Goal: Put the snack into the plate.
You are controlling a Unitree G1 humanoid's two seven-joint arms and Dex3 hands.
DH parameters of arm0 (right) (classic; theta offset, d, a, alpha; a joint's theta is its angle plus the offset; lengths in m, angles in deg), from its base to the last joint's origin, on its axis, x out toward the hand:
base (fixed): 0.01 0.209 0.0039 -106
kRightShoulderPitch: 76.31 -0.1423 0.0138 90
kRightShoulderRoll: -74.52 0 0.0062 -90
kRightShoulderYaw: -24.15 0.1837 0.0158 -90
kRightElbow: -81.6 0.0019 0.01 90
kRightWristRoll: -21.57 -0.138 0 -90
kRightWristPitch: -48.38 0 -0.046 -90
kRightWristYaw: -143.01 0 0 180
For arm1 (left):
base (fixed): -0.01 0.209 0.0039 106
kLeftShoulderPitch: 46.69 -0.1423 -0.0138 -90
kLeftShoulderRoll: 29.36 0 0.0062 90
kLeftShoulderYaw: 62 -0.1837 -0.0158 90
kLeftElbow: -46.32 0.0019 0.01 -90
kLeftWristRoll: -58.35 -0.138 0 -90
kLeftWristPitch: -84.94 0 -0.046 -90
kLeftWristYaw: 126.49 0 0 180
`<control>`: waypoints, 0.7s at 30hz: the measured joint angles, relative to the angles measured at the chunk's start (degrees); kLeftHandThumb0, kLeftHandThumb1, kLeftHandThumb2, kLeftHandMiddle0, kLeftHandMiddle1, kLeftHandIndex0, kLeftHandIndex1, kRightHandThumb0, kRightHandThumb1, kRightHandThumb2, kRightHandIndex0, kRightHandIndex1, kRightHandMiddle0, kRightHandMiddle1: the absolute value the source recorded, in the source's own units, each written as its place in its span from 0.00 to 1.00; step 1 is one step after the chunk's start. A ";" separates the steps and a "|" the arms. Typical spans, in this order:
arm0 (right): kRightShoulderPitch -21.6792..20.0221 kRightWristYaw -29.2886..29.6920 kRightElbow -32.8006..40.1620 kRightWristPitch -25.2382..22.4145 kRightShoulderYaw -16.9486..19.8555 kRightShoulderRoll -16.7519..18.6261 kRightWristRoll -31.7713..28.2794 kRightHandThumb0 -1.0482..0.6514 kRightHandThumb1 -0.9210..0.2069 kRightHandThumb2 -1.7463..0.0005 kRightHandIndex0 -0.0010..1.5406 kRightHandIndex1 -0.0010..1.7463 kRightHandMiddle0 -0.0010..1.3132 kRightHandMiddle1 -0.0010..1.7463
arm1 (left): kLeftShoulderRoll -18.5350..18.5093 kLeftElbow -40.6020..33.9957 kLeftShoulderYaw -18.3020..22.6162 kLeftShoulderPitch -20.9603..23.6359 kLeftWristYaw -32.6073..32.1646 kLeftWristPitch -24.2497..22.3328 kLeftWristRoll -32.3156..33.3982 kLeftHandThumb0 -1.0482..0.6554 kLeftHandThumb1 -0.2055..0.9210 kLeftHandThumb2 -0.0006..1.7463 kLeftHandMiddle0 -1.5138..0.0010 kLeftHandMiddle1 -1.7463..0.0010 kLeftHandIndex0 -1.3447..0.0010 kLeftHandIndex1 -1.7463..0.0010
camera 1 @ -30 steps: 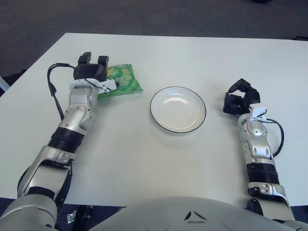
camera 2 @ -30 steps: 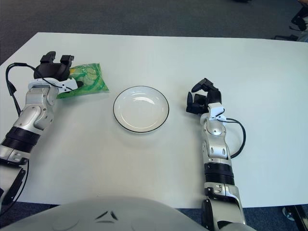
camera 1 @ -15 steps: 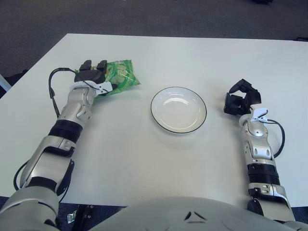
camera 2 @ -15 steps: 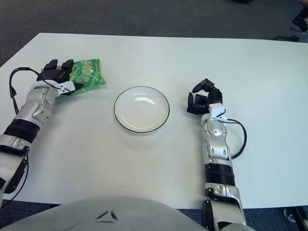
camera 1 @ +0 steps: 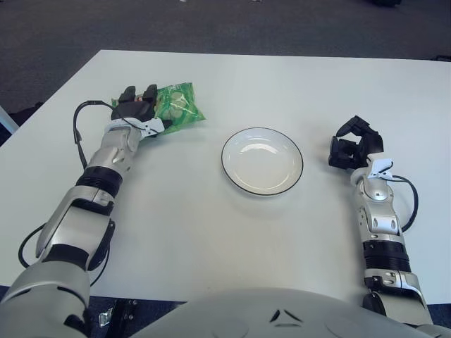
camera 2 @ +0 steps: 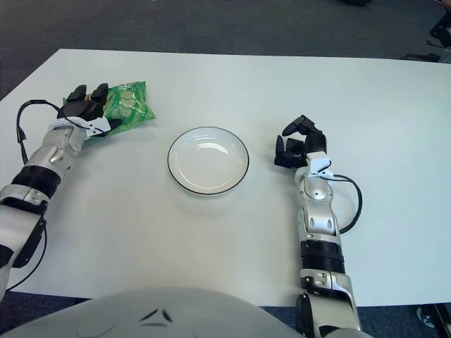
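Note:
A green snack bag (camera 1: pixel 178 105) lies at the left of the white table, tilted up at its near edge. My left hand (camera 1: pixel 138 111) is open over the bag's left end. A white plate (camera 1: pixel 262 160) with a dark rim sits empty at the table's middle, to the right of the bag. My right hand (camera 1: pixel 350 146) rests parked on the table right of the plate, fingers curled and holding nothing.
The white table (camera 1: pixel 232 232) spans the whole view, with its far edge meeting dark carpet (camera 1: pixel 211 24). A black cable (camera 1: pixel 77 130) loops beside my left forearm. Another cable (camera 1: pixel 407 201) loops by my right wrist.
My left hand has moved further away, and the bag has shifted slightly away from me. The right hand and the plate have not moved.

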 measured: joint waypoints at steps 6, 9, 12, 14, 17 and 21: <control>0.21 -0.01 0.28 -0.02 -0.03 -0.07 0.00 0.30 0.65 0.15 0.87 1.00 0.55 1.00 | 0.51 4.10 -1.09 1.17 -3.58 3.02 1.06 0.11 0.86 0.36 0.93 0.12 0.98 0.27; 0.21 -0.01 0.29 -0.03 -0.04 -0.10 0.00 0.30 0.65 0.15 0.87 1.00 0.55 1.00 | 0.60 5.31 -1.49 1.48 -5.48 4.58 1.25 0.38 0.57 0.61 0.71 0.09 0.81 0.09; 0.23 -0.01 0.29 -0.03 -0.04 -0.12 0.00 0.30 0.65 0.15 0.87 1.00 0.55 1.00 | 0.85 6.28 -1.77 1.76 -7.73 5.80 1.46 0.54 0.37 0.78 0.55 0.10 0.64 0.03; 0.26 -0.02 0.29 -0.04 -0.04 -0.15 -0.01 0.30 0.66 0.15 0.87 1.00 0.56 1.00 | 1.04 6.94 -1.88 2.07 -9.09 6.17 1.67 0.59 0.28 0.85 0.49 0.11 0.57 0.01; 0.27 -0.03 0.30 -0.12 -0.04 -0.18 -0.03 0.30 0.66 0.15 0.87 1.00 0.56 1.00 | 1.31 7.95 -2.06 2.49 -11.06 6.55 2.07 0.60 0.21 0.90 0.44 0.11 0.52 0.00; 0.30 -0.02 0.40 -0.32 -0.03 -0.18 -0.04 0.30 0.66 0.15 0.87 1.00 0.56 1.00 | 1.65 8.98 -2.16 2.67 -13.99 6.90 2.76 0.61 0.15 0.94 0.40 0.11 0.48 0.00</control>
